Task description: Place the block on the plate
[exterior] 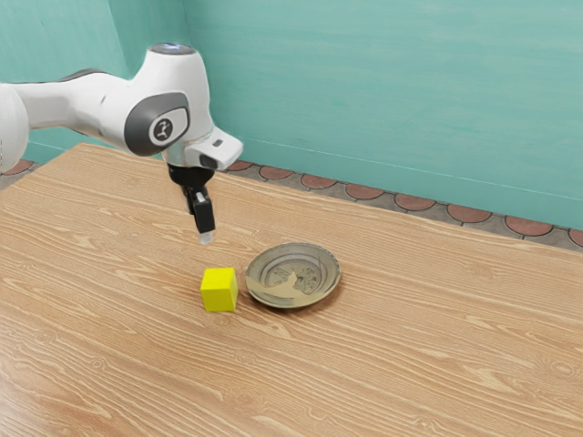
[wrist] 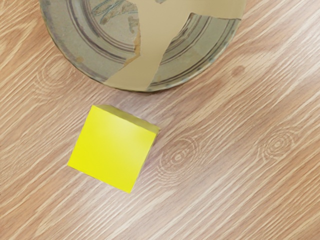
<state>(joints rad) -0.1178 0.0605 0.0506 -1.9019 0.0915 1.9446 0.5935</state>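
Gripper (exterior: 204,229), state undeterminable, must square to block (exterior: 219,290), inside far edge of bench (exterior: 428,355), descending clear of plate (exterior: 295,276).

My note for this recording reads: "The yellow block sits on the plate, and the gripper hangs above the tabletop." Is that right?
Not quite: the yellow block sits on the tabletop beside the plate, not on it; the wrist view shows bare wood between them. The gripper does hang above the tabletop.
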